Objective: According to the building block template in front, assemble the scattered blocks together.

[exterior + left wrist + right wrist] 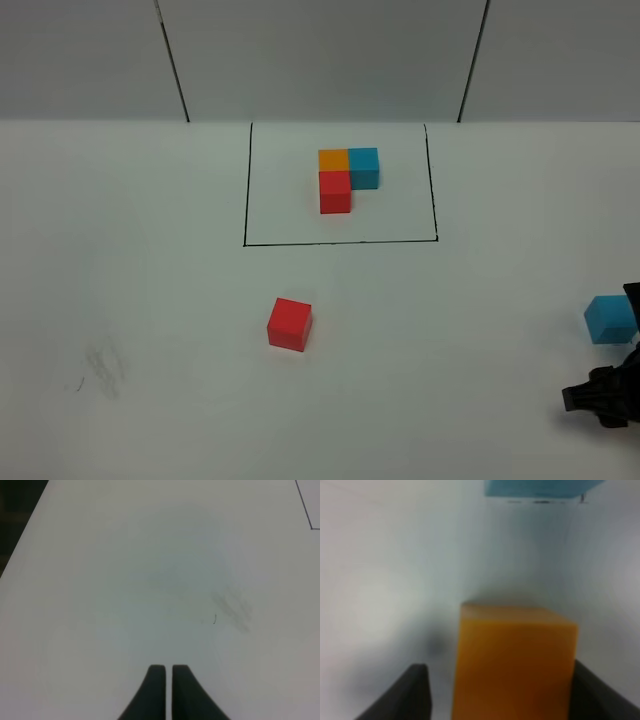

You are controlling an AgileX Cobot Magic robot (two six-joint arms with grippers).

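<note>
The building block template (345,178), an L of orange, blue and red cubes, sits inside a thin black drawn rectangle (245,190) at the back of the table. A loose red cube (289,324) lies in front of the frame. Near the right edge lies a loose blue cube (609,319), also at the edge of the right wrist view (540,487). My right gripper (500,667) is open around the loose orange cube (515,655): one finger is against its side and a gap remains at the other. My left gripper (168,672) is shut and empty over bare table.
The table is white, with a faint grey smudge (103,368) at the front left, also seen in the left wrist view (232,607). Only part of the right arm (600,395) shows at the lower right of the exterior view. The table's dark edge (15,525) shows in the left wrist view.
</note>
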